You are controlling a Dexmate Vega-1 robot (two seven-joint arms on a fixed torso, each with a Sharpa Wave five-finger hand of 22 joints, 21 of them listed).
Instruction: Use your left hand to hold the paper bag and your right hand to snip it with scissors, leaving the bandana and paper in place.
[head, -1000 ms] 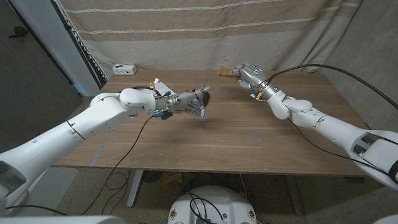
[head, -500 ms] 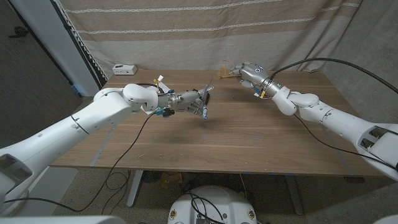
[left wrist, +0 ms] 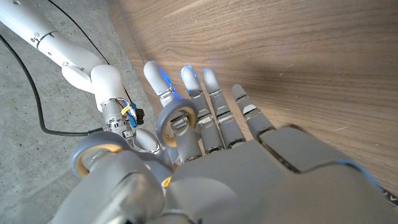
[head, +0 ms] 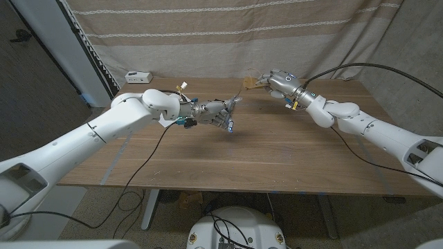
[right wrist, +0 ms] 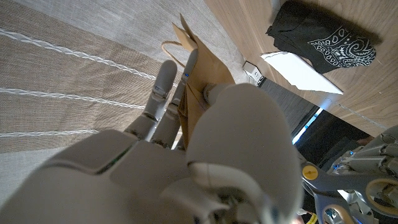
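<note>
Surface: wooden counter point(head: 277, 152), plank grain. A beige striped curtain point(head: 228, 34) hangs behind it. Grey floor point(left wrist: 37, 155) below, with black cables trailing across it. A small white box point(head: 138, 76) sits at the counter's far left corner.

Container: only one, the brown paper bag point(right wrist: 196, 81). It's in the right hand point(head: 275, 81), not the left. The right wrist view shows it pinched between thumb and fingers, and one looped handle stands clear of the fingers. In the head view the bag is held up over the far edge of the counter, just right of centre, and the tan corner pokes out on the side toward the left hand. Can't tell whether the bag is open or what's inside.

Left hand point(head: 216, 112): held above the counter, mid-left, with the scissors point(left wrist: 177, 121) in it. The left wrist view shows grey handle loops sitting on the digits while the other fingers reach out straight over the wood. The head view shows the blade tip angled up toward the bag. The two are near each other, with no contact visible.

Bandana point(right wrist: 323, 31): black with a white paisley print, crumpled on the counter. White paper point(right wrist: 298, 70) lies flat just beside it, the edges touching or overlapping. Both are well apart from the bag.
</note>
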